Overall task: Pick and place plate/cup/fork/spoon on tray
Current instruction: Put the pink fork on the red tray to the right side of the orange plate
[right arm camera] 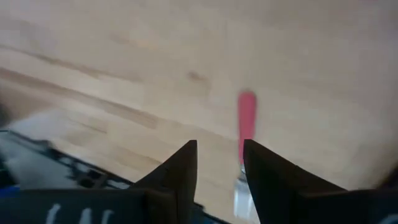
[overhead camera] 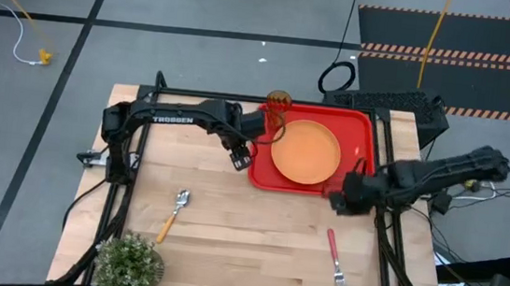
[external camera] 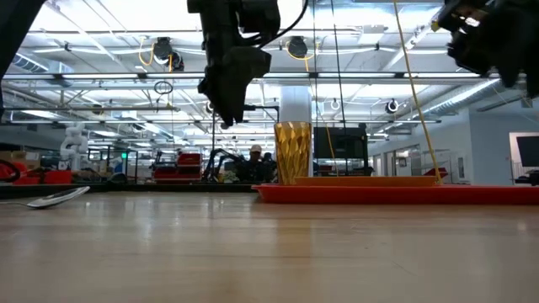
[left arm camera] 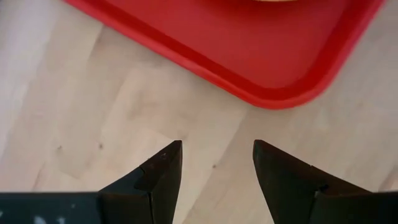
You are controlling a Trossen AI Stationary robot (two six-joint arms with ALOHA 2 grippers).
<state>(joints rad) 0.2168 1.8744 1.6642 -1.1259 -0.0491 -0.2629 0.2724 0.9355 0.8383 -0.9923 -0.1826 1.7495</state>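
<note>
The red tray (overhead camera: 361, 134) lies at the table's far middle with the orange plate (overhead camera: 306, 153) flat on it. The amber cup (overhead camera: 278, 106) stands upright at the tray's far left corner and also shows in the low view (external camera: 292, 151). The yellow-handled spoon (overhead camera: 173, 212) lies on the wood at the near left. The red-handled fork (overhead camera: 335, 257) lies at the near right. My left gripper (left arm camera: 217, 162) hangs open over bare wood beside the tray's near left corner (left arm camera: 273, 99). My right gripper (right arm camera: 219, 155) hovers open off the tray's near right corner, with the fork (right arm camera: 247, 121) ahead of it.
A small potted plant (overhead camera: 129, 262) stands at the table's near left corner. Bare wood stretches between the spoon and the fork. Black frame rails (overhead camera: 386, 240) run along the table's sides. Cables and a dark mat lie on the floor beyond the table.
</note>
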